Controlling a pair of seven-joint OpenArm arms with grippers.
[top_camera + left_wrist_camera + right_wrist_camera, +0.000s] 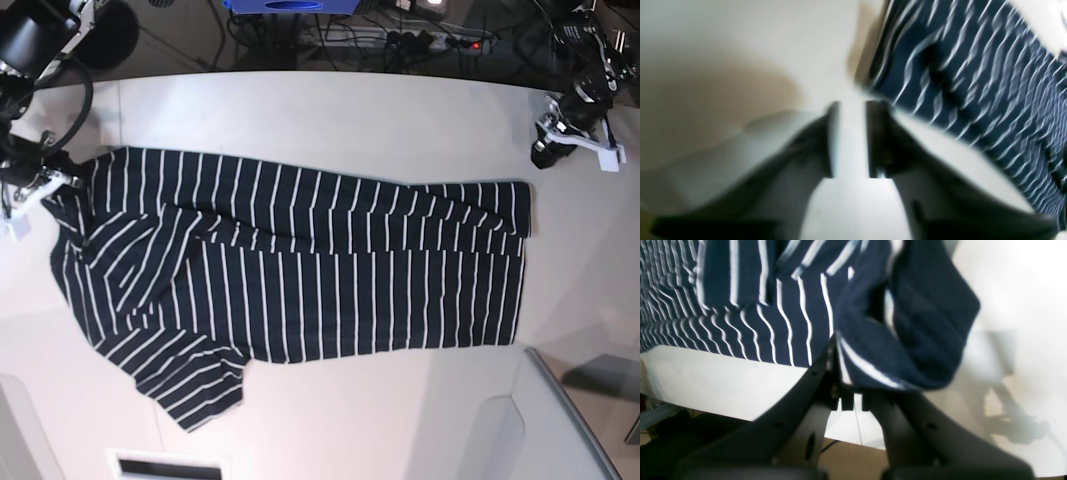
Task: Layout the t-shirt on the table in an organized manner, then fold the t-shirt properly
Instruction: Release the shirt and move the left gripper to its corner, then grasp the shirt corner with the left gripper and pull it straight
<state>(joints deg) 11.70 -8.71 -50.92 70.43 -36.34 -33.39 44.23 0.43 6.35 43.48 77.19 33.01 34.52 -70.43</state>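
On the desk the t-shirt lies limp and light; right gripper pinches its edge, left gripper jaws stand apart, empty; hem corners look the best hold

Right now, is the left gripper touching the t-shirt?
Apart. In the left wrist view the left gripper has only bare table between its parted fingers, and the t-shirt lies off to the side. The base view also shows a gap.
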